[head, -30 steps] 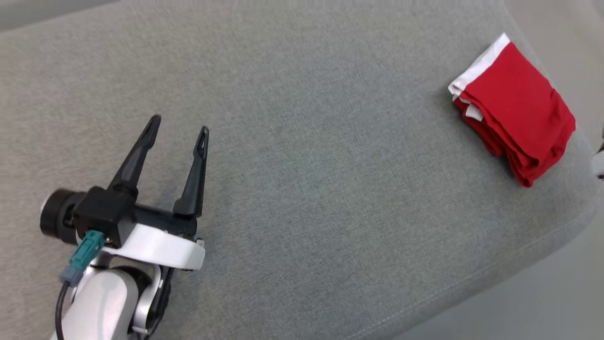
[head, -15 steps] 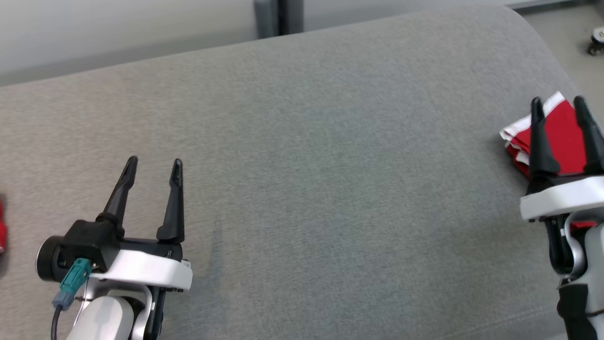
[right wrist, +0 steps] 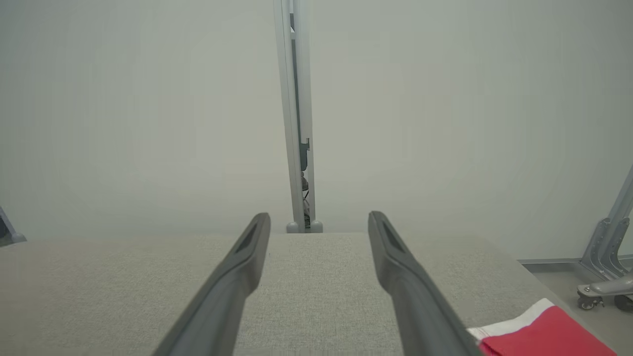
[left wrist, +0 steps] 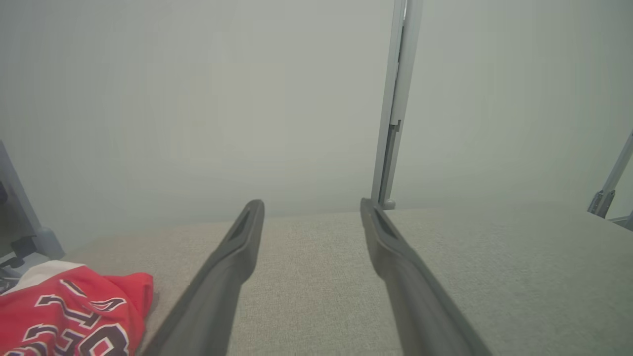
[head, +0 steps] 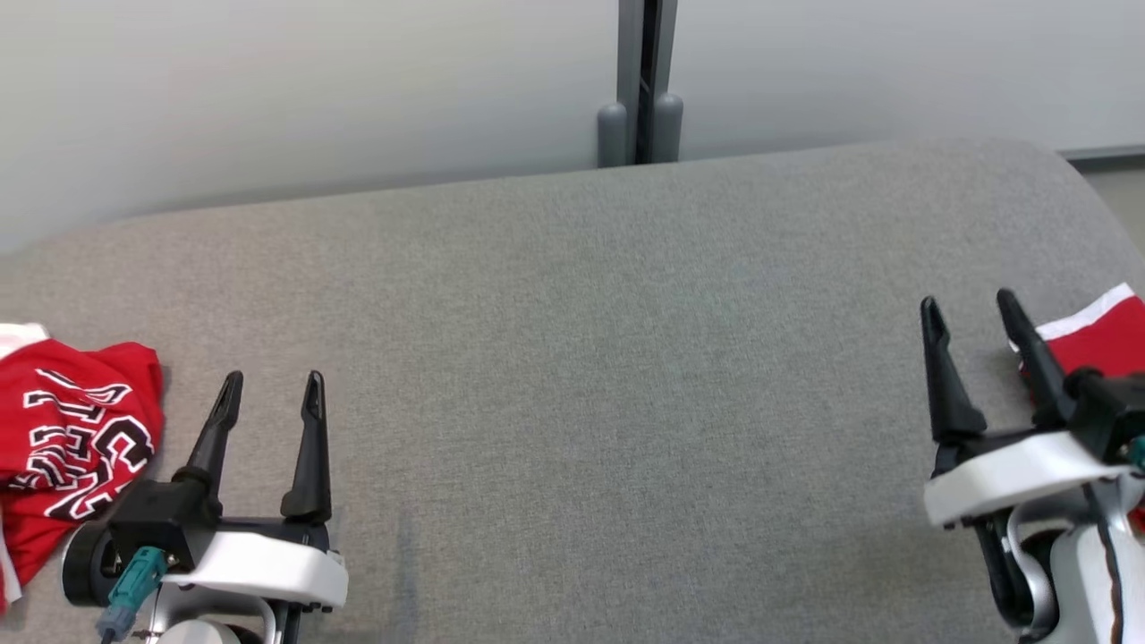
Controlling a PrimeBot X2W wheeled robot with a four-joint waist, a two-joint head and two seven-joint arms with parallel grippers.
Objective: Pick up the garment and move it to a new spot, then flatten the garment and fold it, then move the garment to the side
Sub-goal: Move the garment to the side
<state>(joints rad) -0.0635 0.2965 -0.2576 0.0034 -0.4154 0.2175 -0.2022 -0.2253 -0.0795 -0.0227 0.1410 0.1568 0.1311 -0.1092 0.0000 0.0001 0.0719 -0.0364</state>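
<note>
Head view is showing me a broad grey cushion running across the picture, with a pale wall and a grey upright post behind it. I am watching the left gripper at the lower left, its two dark fingers standing well apart and clasping nothing. Just beside it, at the cushion's left end, a crumpled red garment with black-and-white lettering is lying in a loose heap. Its near edge is sitting close to the gripper's wrist, though I cannot tell whether they are touching. The right gripper is showing at the lower right, fingers likewise spread and empty. Behind its outer finger a folded red garment with a white band is resting at the cushion's right end, partly running out of the picture.

Left wrist view is giving me those parted fingers pointing across the cushion toward the wall, the lettered garment lying low on that view's left. Right wrist view is showing the spread fingers aimed at the post, the folded piece lying just beside the finger on that view's right, and a metal frame leg on a caster standing on the floor beyond the cushion's end.
</note>
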